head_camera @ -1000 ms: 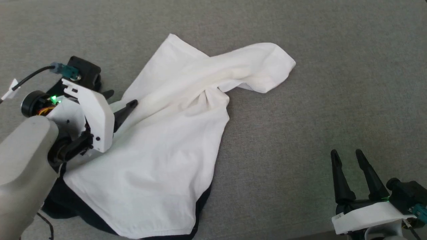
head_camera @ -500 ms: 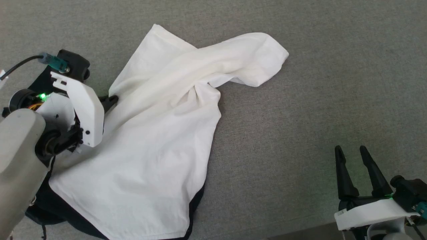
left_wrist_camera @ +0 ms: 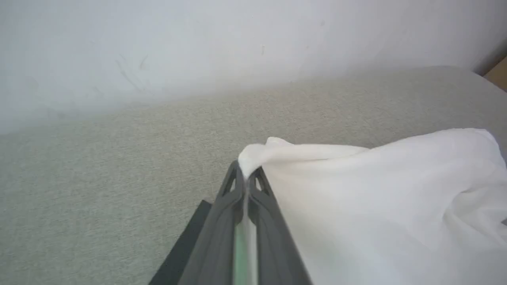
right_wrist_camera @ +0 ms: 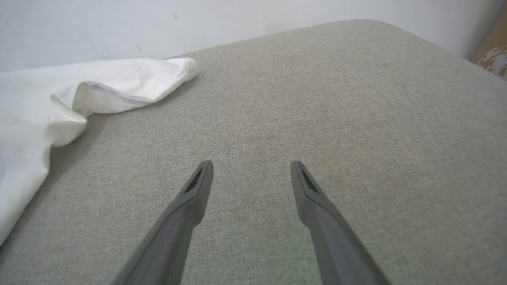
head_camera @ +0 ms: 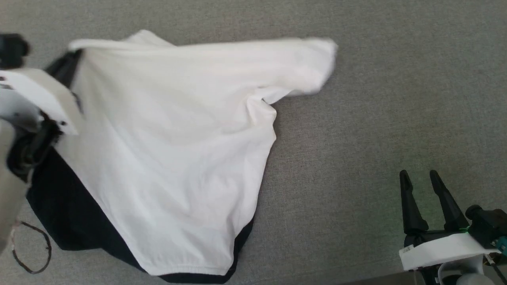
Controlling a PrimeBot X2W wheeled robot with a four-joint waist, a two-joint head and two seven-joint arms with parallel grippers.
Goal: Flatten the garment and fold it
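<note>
Change: since a second ago my left gripper (left_wrist_camera: 246,176) has clamped and pulled a white edge of the garment (head_camera: 170,158) toward upper left, spreading the bunched cloth.
Left jaws: clenched on a white fold.
Right side: my right gripper (head_camera: 418,174) at lower right, jaws released, well apart from the cloth.
Garment: centre-left on grey fabric surface (head_camera: 376,99), black part at lower left.

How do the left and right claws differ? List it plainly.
The left claw is shut; the right claw is open. The left claw pinches an edge of the shirt; the right claw holds nothing and is apart from the shirt. Both are dark and long.
</note>
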